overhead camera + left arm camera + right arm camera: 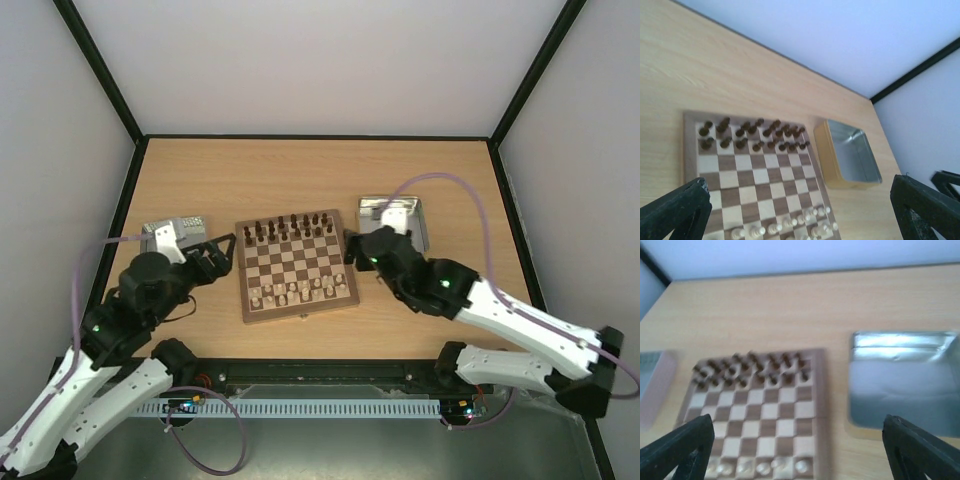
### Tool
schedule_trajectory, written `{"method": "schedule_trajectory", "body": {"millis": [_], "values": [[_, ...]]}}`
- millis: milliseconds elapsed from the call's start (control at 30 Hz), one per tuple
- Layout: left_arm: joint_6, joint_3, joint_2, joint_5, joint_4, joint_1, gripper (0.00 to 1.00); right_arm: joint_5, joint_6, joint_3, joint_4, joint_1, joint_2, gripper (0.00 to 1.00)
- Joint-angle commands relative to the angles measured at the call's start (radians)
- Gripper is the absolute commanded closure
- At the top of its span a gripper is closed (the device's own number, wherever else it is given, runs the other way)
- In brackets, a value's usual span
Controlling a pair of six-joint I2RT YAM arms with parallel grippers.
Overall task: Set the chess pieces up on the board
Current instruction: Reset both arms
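Observation:
The board (297,262) lies mid-table between my two arms. Pale chess pieces (300,292) stand in its two near rows, and dark chessmen (290,228) fill the two far rows. My left gripper (218,257) hovers just off the board's left edge, open and holding nothing. Just off the right edge my right gripper (354,250) is likewise open and holds nothing. In the left wrist view the board (760,175) and pale pieces (805,217) show between the wide-spread fingers (675,210). The right wrist view is blurred, with the board (770,410) and pale pieces (760,466) below.
A square metal tin (175,232) sits left of the board, partly behind the left arm. A second tin (398,213), seen hollow in the left wrist view (850,155), sits to the right behind the right gripper. Walls close the table's back and sides.

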Motion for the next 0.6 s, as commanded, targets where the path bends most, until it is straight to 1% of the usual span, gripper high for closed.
{"method": "schedule_trajectory", "body": {"millis": [0, 200, 400, 567], "values": [[0.076, 0.101, -0.037, -0.149, -0.120, 0.005, 0.01, 0.340, 0.022, -0.027, -0.095, -0.009, -0.153, 0.01], [0.149, 0.215, -0.092, -0.231, -0.176, 0.005, 0.01, 0.495, 0.048, -0.014, -0.199, -0.008, -0.325, 0.02], [0.213, 0.317, -0.103, -0.289, -0.238, 0.006, 0.01, 0.580, 0.043, 0.005, -0.225, -0.008, -0.459, 0.02], [0.244, 0.360, -0.111, -0.327, -0.264, 0.006, 0.01, 0.621, 0.039, 0.015, -0.224, -0.009, -0.527, 0.02]]}}
